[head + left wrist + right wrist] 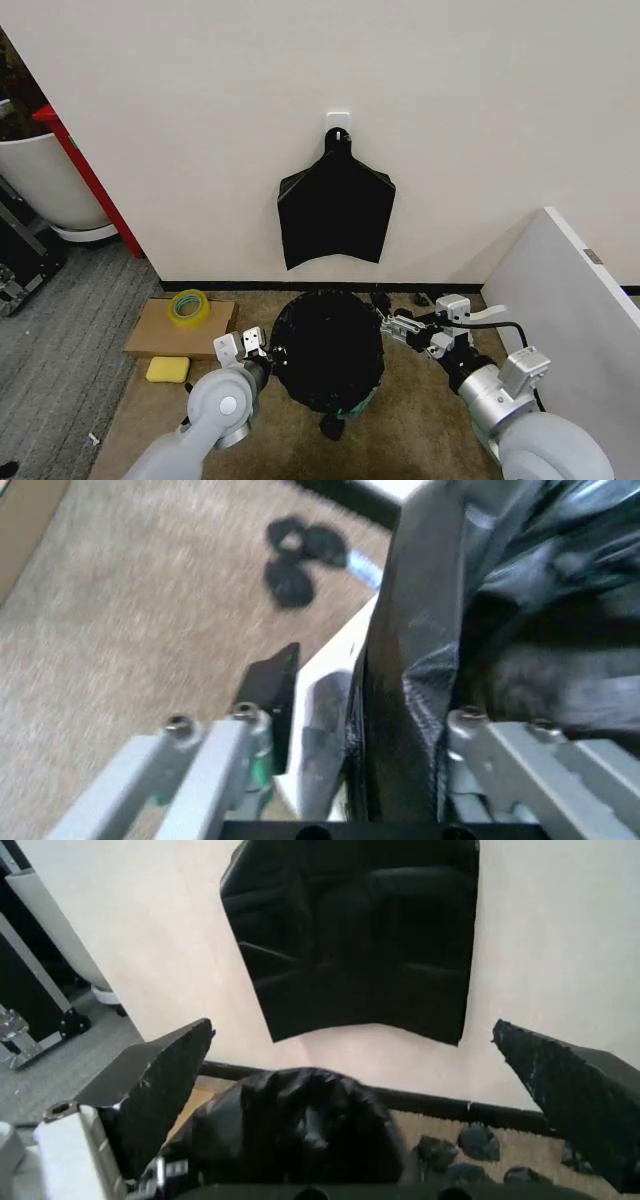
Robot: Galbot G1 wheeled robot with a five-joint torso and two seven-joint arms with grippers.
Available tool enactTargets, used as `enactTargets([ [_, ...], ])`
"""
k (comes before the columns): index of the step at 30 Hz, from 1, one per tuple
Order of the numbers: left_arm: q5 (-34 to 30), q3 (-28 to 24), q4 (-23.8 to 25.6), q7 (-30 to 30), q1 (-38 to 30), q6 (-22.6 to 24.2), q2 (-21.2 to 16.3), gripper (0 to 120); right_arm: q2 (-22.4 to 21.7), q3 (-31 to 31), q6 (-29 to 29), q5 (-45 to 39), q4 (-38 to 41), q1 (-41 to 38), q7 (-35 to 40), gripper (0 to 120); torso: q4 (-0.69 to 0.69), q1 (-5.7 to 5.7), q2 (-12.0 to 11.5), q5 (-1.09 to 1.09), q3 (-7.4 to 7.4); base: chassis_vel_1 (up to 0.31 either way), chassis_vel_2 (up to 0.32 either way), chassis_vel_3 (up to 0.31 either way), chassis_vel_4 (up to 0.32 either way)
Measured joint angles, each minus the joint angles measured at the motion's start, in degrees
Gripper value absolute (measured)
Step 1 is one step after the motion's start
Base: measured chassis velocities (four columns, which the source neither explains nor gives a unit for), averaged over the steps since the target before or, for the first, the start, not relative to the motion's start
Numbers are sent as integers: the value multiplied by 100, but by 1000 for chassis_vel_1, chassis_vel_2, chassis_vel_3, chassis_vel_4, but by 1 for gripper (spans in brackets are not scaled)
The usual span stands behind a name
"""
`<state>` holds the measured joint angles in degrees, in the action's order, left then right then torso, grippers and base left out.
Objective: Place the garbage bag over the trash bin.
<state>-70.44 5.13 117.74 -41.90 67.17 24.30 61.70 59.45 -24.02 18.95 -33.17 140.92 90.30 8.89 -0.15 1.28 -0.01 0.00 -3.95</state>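
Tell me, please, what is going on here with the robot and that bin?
The robot is fitting a bag over a bin on the carpet, below a black bundle hanging on the wall. The left pincer is at the bag's left edge, fingers straddling the bag-covered rim. The right pincer is open at the right edge. The bag covers most of the bin; the green base peeks out.

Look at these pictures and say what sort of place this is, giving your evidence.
Probably an office or lab corner: plain wall with black baseboard, carpeted floor, a white partition panel, and a large white planter pot by the wall.
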Motion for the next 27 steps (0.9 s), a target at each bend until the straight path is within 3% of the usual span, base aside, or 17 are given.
enactTargets([
  [2, 48, -2, 56, 60, 5, -45, -8, 43, 7, 0, -3, 14, 5, 15, -6, 100, 0, 0, 0, 0, 0, 0, 0, 0, 0],
  [13, 402, 52, 589, 321, 203, -121, -203, 86, 122, -74, -28, 61, 93, 19, -46, 100, 1, 0, 0, 1, 0, 0, 0, 0, 0],
  [16, 862, 98, 802, 637, 363, -239, -259, 98, 213, -120, -58, 67, 135, 30, -63, 100, 1, 0, 0, 0, 0, 0, 0, 0, 0],
  [18, 987, 105, 833, 705, 393, -287, -267, 98, 232, -125, -75, 79, 137, 37, -67, 100, 1, 0, 0, 0, 0, 0, 0, 0, 0],
  [23, 3747, 253, 880, 1732, 1166, -1757, -223, 100, 733, -297, -1052, 1038, -143, 267, -262, 100, 2, 0, 0, 1, 1, 0, 0, 0, 0],
  [24, 4160, 359, 863, 1850, 1372, -2086, -159, 100, 855, -328, -1281, 1161, -214, 354, -288, 100, 1, 0, 0, 0, 0, 0, 0, 0, 0],
  [25, 4160, 359, 863, 1850, 1372, -2086, -159, 100, 855, -328, -1281, 1161, -214, 354, -288, 100, 1, 0, 0, 0, 0, 0, 0, 0, 0],
  [27, 4992, 728, 845, 2031, 1966, -2762, 15, 100, 1257, -420, -1975, 1495, -459, 661, -455, 100, -1, 0, 0, 1, 2, 0, 0, 0, 0],
])
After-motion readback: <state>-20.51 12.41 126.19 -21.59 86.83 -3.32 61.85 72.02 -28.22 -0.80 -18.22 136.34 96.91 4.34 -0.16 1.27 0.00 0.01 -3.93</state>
